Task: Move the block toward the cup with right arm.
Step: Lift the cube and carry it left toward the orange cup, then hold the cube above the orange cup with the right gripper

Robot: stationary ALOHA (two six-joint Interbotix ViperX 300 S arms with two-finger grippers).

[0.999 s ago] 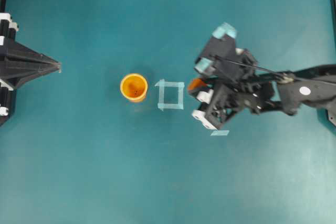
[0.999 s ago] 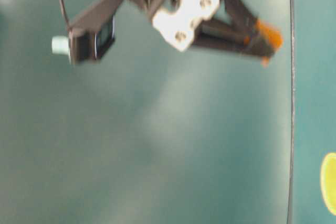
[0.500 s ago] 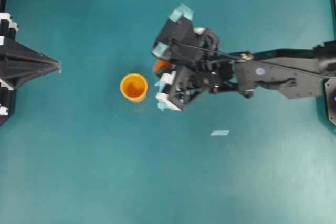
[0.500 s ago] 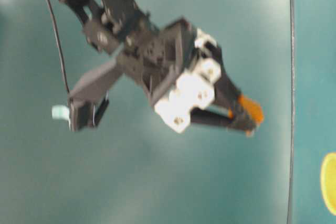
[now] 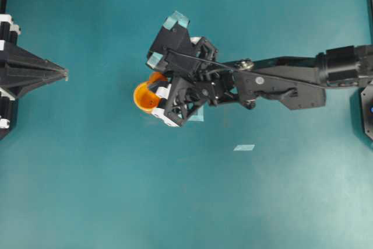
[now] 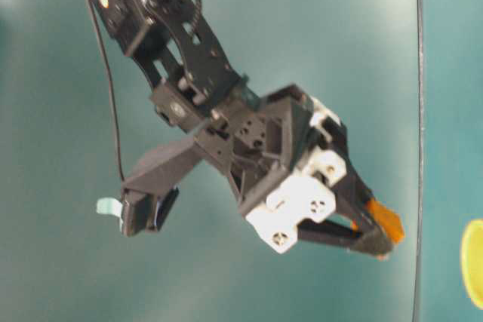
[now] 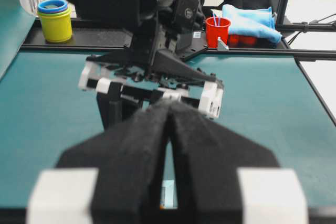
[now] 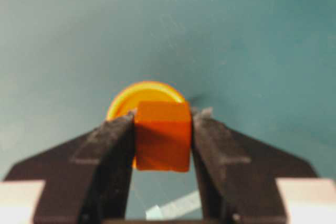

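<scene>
Overhead view: the right arm reaches from the right edge across the teal bench. Its end effector sits over the right side of the yellow-orange cup, with a sliver of the orange block visible at the fingers. A pale tape strip lies well apart, lower right. The left end effector rests at the left edge, its fingers pressed together.

Table-level view: the right end effector is off the bench surface and tilted, pinching the block at its tips. An edge of the cup shows at the right border.

Left wrist view: the left end effector has its black fingers pressed together, nothing between them. A yellow container and a red cup stand beyond the bench.

Right wrist view: the block is pinched between the two black pads, with the cup directly behind it.
</scene>
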